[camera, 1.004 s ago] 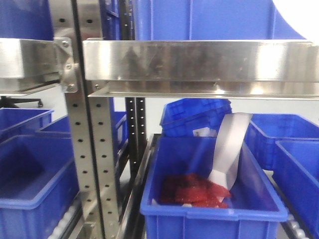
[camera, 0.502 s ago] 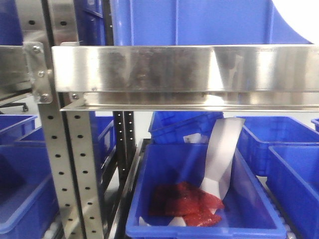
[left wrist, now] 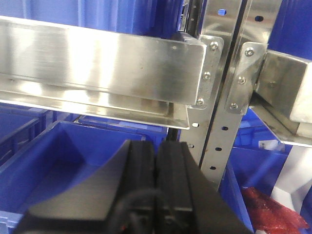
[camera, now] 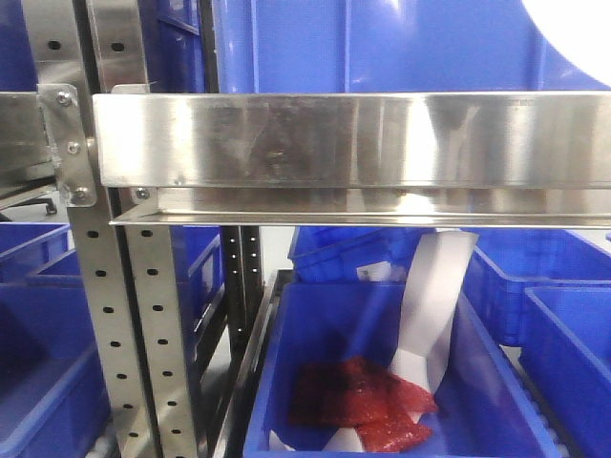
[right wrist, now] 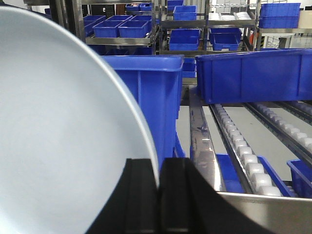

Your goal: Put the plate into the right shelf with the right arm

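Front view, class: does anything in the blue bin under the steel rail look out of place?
Yes. A white strip leans tilted in the blue bin, its end on crumpled red material; the neighbouring bins show no such contents.

The plate (right wrist: 63,136) is held edge-on in the right gripper (right wrist: 158,175), above the right shelf's front rail (right wrist: 263,207). Behind it, two bins (right wrist: 146,97) are set side by side on rollers (right wrist: 243,151).
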